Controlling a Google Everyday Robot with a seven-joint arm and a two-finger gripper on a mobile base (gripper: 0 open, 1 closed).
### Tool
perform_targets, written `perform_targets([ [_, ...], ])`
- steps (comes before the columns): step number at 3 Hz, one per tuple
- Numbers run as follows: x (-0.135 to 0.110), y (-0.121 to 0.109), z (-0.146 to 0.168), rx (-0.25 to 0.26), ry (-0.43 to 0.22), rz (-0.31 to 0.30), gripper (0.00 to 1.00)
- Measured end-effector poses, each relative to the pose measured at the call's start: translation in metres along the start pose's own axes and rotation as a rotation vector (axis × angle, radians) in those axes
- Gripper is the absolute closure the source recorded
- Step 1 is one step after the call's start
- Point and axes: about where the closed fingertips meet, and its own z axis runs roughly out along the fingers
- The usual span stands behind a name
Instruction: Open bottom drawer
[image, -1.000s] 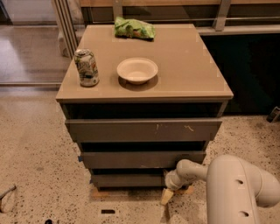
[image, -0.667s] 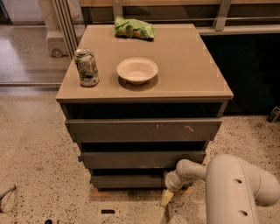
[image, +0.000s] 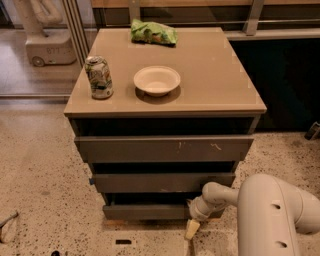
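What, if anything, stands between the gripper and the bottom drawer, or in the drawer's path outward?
Nothing visible stands between them: the gripper is at the bottom drawer's right end. In the drawer's path, only a small dark thing lies flat on the floor; it looks too low to block.

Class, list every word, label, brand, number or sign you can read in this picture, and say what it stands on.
No text can be read.
Can: printed pattern, too blurred to read.
Green bag: print too blurred.
White machine base behind: dark marks, unreadable.
Bottom drawer: plain front, no text.
Gripper, at the bottom drawer's right end: no markings seen.
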Motion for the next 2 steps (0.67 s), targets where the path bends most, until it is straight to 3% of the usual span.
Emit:
perform_targets([
  [2,0.005,0.029,-0.001,-0.090,-0.006,0.039,0.00],
])
